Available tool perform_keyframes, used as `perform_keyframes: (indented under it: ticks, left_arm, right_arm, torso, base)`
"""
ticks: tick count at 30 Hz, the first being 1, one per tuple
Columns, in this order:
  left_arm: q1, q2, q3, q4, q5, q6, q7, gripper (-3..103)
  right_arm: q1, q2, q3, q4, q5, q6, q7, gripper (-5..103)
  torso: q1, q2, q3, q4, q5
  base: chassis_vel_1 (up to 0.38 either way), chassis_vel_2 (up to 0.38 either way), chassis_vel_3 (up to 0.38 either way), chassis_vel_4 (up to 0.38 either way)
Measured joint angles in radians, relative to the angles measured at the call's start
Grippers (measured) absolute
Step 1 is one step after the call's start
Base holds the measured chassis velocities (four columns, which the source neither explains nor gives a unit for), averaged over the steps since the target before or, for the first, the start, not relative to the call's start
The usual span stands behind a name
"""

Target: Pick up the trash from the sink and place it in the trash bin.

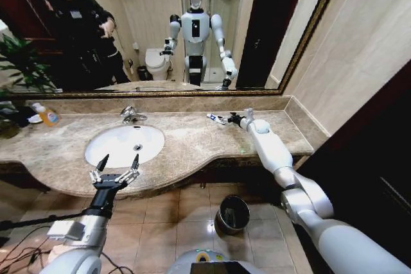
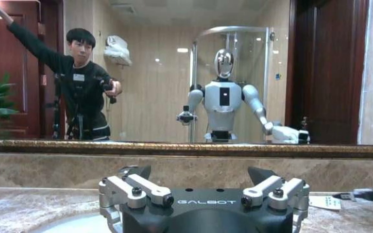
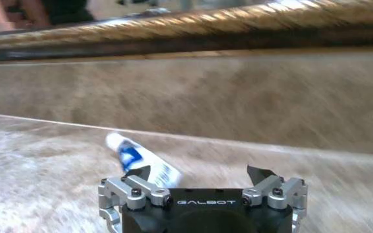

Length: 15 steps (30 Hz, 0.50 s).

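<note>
Far left of the worktop (image 1: 192,142): an orange-liquid bottle (image 1: 47,115) lies near the back wall, beside a potted plant (image 1: 16,62).

Sink (image 1: 114,152): white oval basin sunk in beige marble, chrome tap (image 1: 131,115) at its back rim. From the head view the basin looks bare inside.

Left pincer (image 1: 117,162): over the front edge of the worktop, at the near rim of the sink. Fingers spread wide, nothing between them. The left wrist view shows the two dark fingertips (image 2: 140,171) well apart, pointing toward the back wall and mirror (image 1: 192,24).

Trash bin (image 1: 232,214): small round dark bin with a shiny rim, on the tiled floor below the worktop's front edge, between the two arms.

Trash (image 1: 216,118): a small white tube with blue marks lies on the worktop near the back wall, well right of the sink, not in it. In the right wrist view the trash (image 3: 141,160) lies flat on the marble, slanting, its near end beside one fingertip.

Right pincer (image 1: 235,119): arm stretched out across the right part of the worktop, the tip at the tube. Fingers open, tips apart; the tube lies at their front, not clamped. Whether a finger touches it cannot be told.
</note>
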Motion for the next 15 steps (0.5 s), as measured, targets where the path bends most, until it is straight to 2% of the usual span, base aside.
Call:
perform_keyframes:
  ticks: [3, 6, 7, 11, 15]
  left_arm:
    - [0.000, 0.000, 0.000, 0.000, 0.000, 0.000, 0.000, 100]
    - [0.000, 0.000, 0.000, 0.000, 0.000, 0.000, 0.000, 100]
    - [0.000, 0.000, 0.000, 0.000, 0.000, 0.000, 0.000, 100]
    - [0.000, 0.000, 0.000, 0.000, 0.000, 0.000, 0.000, 100]
    - [0.000, 0.000, 0.000, 0.000, 0.000, 0.000, 0.000, 100]
  right_arm:
    - [-0.030, -0.017, 0.001, 0.032, 0.030, -0.010, 0.003, 91]
    - [-0.051, -0.015, -0.002, 0.058, 0.045, -0.012, 0.003, 75]
    - [-0.051, -0.015, -0.002, 0.058, 0.045, -0.012, 0.003, 75]
    - [-0.065, -0.001, -0.010, 0.087, 0.054, -0.012, 0.003, 54]
    - [-0.067, 0.009, -0.015, 0.092, 0.054, -0.012, 0.003, 51]
  torso:
    - [0.000, 0.000, 0.000, -0.0003, -0.0001]
    - [0.000, 0.000, 0.000, 0.0001, 0.0000]
    - [0.000, 0.000, 0.000, 0.0001, 0.0000]
    - [0.000, 0.000, 0.000, 0.0003, -0.0001]
    - [0.000, 0.000, 0.000, 0.0002, -0.0001]
  base:
    - [0.000, 0.000, 0.000, 0.000]
    - [0.000, 0.000, 0.000, 0.000]
    - [0.000, 0.000, 0.000, 0.000]
    - [0.000, 0.000, 0.000, 0.000]
    - [0.000, 0.000, 0.000, 0.000]
